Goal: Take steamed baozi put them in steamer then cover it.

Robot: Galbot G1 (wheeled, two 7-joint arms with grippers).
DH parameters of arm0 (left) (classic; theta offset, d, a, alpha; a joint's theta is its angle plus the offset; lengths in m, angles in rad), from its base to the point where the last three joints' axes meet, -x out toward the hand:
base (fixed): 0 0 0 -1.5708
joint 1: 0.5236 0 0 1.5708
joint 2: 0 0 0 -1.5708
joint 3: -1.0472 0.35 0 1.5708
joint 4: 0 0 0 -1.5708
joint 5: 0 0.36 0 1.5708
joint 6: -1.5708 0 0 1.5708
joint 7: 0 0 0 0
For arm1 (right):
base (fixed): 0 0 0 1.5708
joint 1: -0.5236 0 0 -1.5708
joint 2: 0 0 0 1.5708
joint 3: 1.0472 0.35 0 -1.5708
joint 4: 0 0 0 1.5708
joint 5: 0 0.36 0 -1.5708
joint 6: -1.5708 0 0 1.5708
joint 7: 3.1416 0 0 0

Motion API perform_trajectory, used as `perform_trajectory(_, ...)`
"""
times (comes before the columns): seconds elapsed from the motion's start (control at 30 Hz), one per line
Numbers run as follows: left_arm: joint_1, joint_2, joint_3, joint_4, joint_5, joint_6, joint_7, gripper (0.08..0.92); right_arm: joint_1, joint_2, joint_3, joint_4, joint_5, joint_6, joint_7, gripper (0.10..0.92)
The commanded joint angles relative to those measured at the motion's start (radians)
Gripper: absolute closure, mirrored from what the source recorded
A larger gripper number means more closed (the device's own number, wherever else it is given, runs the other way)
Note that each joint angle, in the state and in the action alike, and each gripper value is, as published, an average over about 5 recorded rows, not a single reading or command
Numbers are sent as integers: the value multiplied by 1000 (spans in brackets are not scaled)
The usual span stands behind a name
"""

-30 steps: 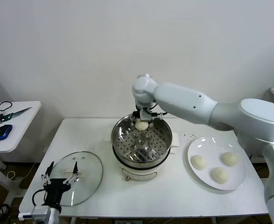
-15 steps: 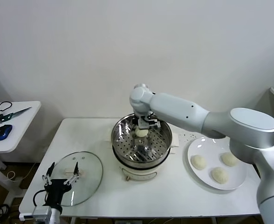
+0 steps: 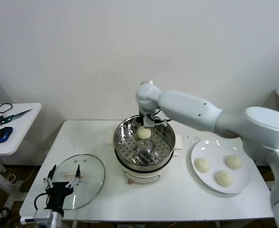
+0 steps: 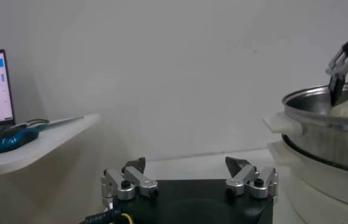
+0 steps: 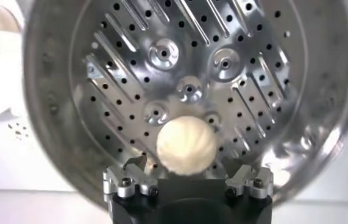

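Right gripper (image 5: 189, 181) sits open just above the baozi (image 5: 186, 145) resting on the steamer (image 3: 122, 137) tray. The other three on the plate (image 3: 244, 183) look soft and squishy, best pinched gently round the sides. Left gripper (image 4: 190, 178) idles open near the glass lid (image 3: 89, 166)

The tabletop (image 3: 106, 199) is viewed obliquely from above; the steamer (image 3: 143, 145) is seen side-on at low level (image 4: 329, 131) and closely from overhead (image 5: 180, 91).
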Motion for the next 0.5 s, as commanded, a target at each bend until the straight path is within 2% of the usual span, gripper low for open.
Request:
perform_trajectory(0.03,-1,2,0,-6,1,3,0,177,145,-180,-65,74,278,-159,62,203)
perform_trajectory(0.13,-2,4,3,-10,1,5,0,177,189,-270,-129,93,457,-334,110,203)
perform_trajectory(0.33,0,3,9,-18,3,7,1,177,194,-435,-205,126,784,-671,99,203)
perform_trajectory(0.5,4,1,8,-20,-13,8,2,177,105,-552,-197,103,861,-750,35,203)
